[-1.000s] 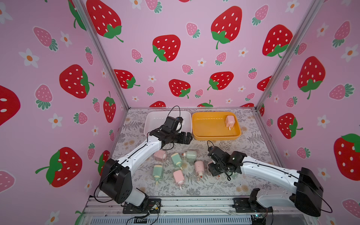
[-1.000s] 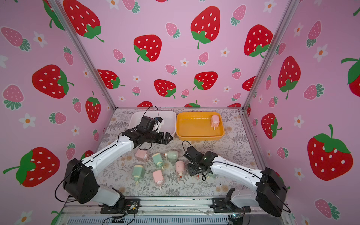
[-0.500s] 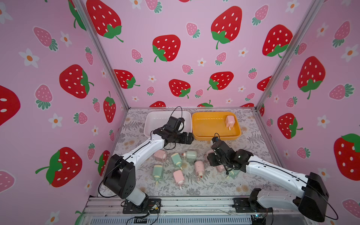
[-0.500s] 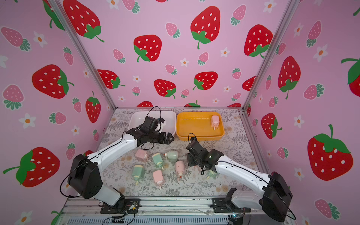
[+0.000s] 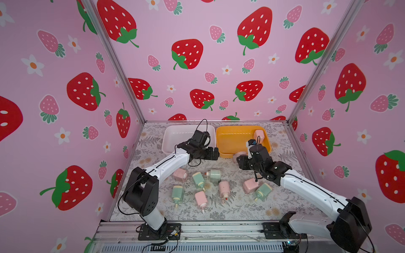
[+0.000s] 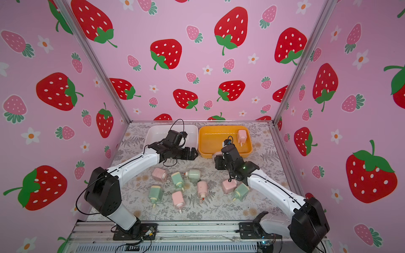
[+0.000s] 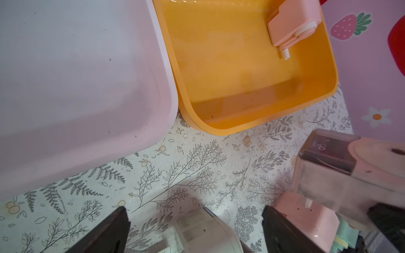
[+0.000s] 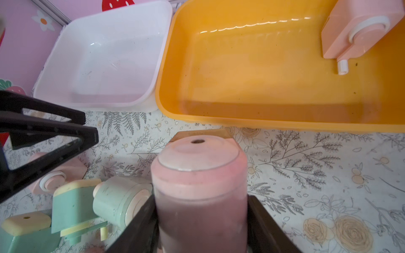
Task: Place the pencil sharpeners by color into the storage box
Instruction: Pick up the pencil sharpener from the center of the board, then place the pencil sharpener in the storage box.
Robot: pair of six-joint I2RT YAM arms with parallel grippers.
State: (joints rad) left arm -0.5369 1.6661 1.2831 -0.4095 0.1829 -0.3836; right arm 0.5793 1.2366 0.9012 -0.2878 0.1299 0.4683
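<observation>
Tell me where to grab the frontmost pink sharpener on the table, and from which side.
Grip the pink sharpener across its two long flat sides, mid-body, coming straight down from above. It lies flat with its crank pointing toward the front edge, so jaws closing left-right would likely meet broad parallel faces and miss the crank.

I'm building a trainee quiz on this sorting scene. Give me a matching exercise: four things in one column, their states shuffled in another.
1. white plastic tray
2. orange plastic tray
3. left claw
4. right claw

A. shut on a pale pink plastic pencil sharpener
B. no sharpener inside
C. open, gripping nothing
D. one pale pink sharpener lies inside

Pairs: 1-B, 2-D, 3-C, 4-A
</observation>
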